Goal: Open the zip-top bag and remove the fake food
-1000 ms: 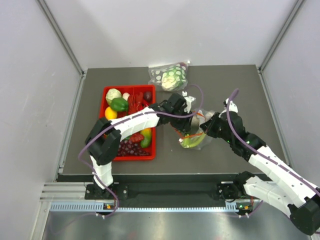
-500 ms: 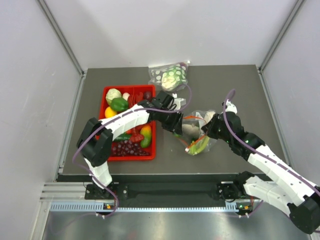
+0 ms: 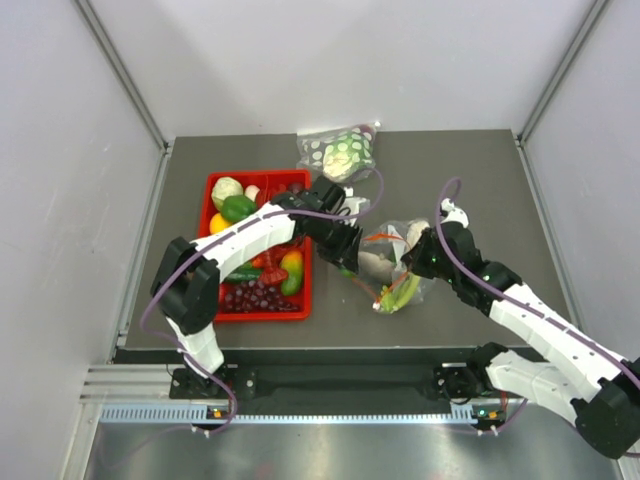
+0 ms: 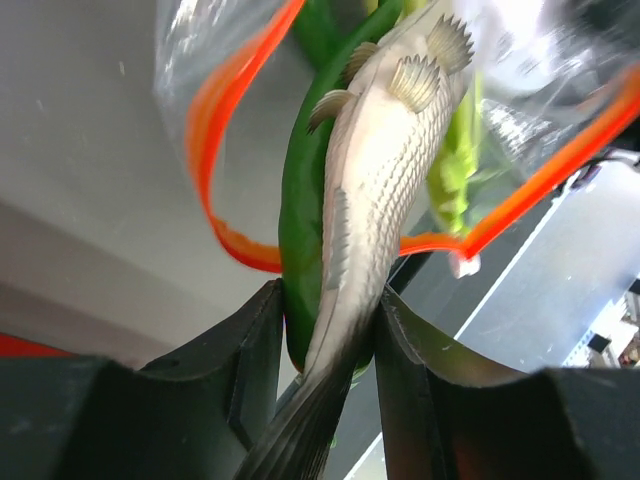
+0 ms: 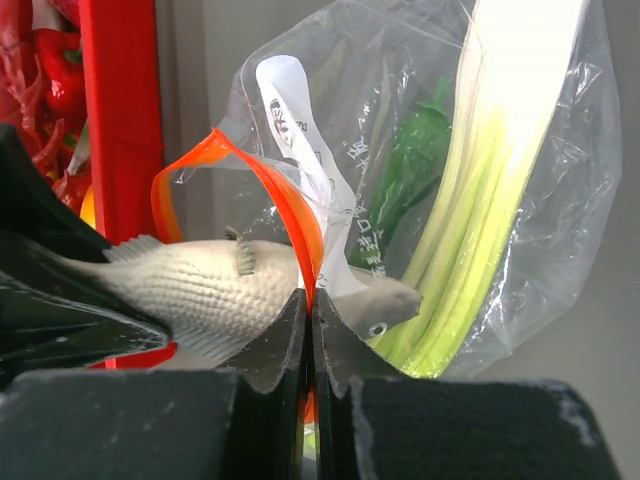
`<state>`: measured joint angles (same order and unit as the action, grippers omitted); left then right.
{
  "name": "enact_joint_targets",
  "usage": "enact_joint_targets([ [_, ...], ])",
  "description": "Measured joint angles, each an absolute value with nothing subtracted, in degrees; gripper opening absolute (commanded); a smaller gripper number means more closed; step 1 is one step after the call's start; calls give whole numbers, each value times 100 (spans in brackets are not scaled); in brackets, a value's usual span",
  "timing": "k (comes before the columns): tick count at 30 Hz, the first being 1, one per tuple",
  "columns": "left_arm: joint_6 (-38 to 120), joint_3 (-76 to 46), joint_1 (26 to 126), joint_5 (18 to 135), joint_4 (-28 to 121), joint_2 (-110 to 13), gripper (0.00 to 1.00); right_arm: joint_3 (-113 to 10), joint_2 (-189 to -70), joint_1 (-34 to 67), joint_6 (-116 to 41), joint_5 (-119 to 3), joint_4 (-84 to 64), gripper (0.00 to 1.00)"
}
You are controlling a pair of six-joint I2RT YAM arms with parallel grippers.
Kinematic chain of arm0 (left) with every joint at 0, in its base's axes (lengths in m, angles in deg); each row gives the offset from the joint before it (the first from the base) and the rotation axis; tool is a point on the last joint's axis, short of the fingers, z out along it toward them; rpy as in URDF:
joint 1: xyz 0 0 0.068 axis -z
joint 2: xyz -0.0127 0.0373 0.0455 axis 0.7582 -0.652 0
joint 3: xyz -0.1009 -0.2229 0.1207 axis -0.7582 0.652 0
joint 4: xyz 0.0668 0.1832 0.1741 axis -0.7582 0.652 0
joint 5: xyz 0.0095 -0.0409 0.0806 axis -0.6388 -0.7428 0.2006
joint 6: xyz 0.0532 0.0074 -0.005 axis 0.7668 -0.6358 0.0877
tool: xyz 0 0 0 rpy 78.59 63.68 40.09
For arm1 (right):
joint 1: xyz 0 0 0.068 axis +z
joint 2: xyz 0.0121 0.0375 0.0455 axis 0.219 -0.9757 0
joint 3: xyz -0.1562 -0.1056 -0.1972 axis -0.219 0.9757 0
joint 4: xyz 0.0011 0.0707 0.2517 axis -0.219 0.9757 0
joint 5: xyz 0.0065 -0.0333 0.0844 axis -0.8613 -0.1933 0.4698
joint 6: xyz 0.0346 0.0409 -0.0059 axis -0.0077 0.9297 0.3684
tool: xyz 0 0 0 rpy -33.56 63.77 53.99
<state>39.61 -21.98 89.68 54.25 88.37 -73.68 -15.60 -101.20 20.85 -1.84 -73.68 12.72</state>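
The clear zip-top bag (image 3: 400,268) lies mid-table with its orange-red zip strip (image 5: 290,215) open and its white label (image 5: 300,130) showing. My left gripper (image 3: 347,256) is shut on the tail of the grey fish (image 4: 385,170) together with the slim green vegetable piece (image 4: 305,200). The fish (image 5: 220,290) sticks halfway out of the bag mouth. My right gripper (image 3: 418,255) is shut on the bag's zip strip. The pale green celery-like stalk bunch (image 5: 480,220) stays inside the bag and also shows in the top view (image 3: 398,294).
A red tray (image 3: 305,305) with grapes (image 3: 258,296), a green pepper and other fake food stands left of the bag. A dotted clear bag (image 3: 340,152) with a pale round head lies at the back.
My left gripper has pulled back to the left toward the tray, drawing the fish partly out of the bag. My right gripper has kept its hold on the zip strip and dipped slightly.
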Motion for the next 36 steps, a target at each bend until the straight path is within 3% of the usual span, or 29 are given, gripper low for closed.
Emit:
enact_joint_targets([
  [6,3898,-2952,8968,5423,8916,-7744,0,-1562,-10183,2085,-226,-7365,1261,0],
  [17,3939,-3006,8984,5445,9040,-7946,0,-1560,-10159,2085,-230,-7372,1261,0],
  [36,4123,-3597,9010,5401,9567,-8009,10,-1560,-10135,2085,-232,-7374,1180,0],
])
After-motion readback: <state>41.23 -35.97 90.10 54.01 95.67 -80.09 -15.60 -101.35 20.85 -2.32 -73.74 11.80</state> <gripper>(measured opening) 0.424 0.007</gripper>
